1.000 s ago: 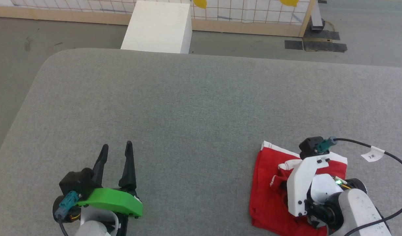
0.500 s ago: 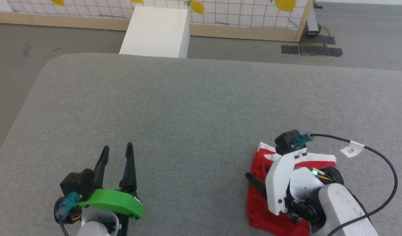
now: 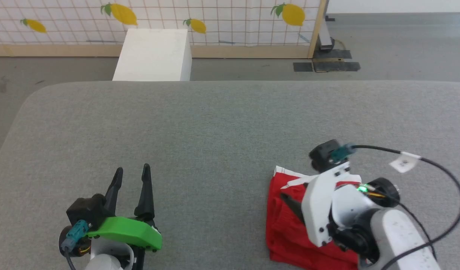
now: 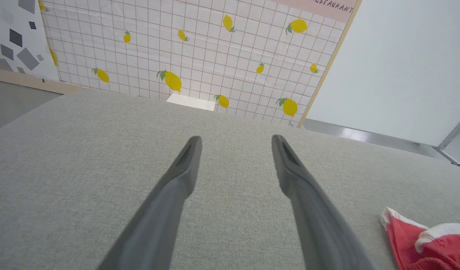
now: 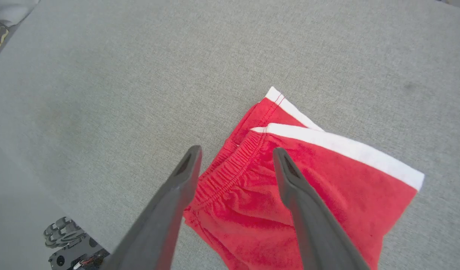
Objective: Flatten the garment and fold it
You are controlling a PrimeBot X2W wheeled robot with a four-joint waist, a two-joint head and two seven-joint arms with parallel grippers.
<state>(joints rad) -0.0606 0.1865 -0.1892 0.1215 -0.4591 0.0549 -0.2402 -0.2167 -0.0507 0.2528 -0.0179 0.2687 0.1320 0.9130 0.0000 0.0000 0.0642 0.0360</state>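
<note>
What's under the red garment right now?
The grey table surface, visible all around the garment. The garment lies folded in layers, so anything between them or beneath it is covered.

1 garment (image 3: pixel 286 225), 2 grippers (image 3: pixel 133 167) (image 5: pixel 235 149), 1 wht box (image 3: pixel 151 52), 1 table (image 3: pixel 196 120)

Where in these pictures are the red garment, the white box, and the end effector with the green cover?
red garment (image 5: pixel 346 180): right wrist view, on the red fabric below the white trim band.
white box (image 3: pixel 151 54): head view, middle of its large white face.
left end effector (image 3: pixel 132 167): head view, midway between its two fingertips.
</note>
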